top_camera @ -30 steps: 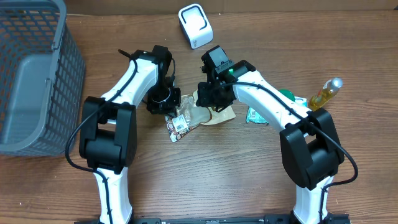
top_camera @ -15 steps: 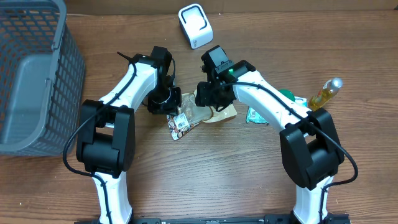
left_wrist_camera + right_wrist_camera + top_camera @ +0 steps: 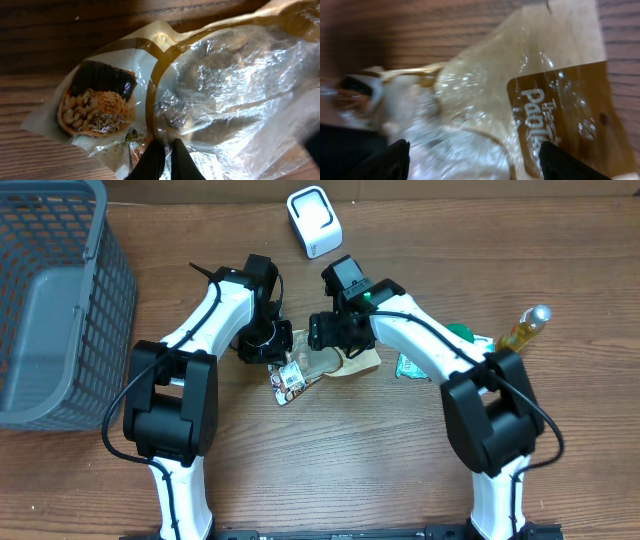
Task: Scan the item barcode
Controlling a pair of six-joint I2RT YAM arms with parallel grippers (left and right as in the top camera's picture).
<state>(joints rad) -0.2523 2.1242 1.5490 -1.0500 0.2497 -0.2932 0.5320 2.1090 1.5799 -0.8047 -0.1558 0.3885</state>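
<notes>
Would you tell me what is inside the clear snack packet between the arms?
Inside the snack packet only crumpled, shiny film shows; contents cannot be made out. The left gripper hides part of its left edge.

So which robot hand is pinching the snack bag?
The left hand: it is pinched shut on the clear plastic of the snack bag. The right hand is spread wide open over the bag, gripping nothing.

A crumpled clear snack packet (image 3: 335, 365), printed in brown and white with a food picture, is seen lying on the wooden table (image 3: 400, 470), and a white scanner (image 3: 314, 222) is stood well apart beyond it.
</notes>
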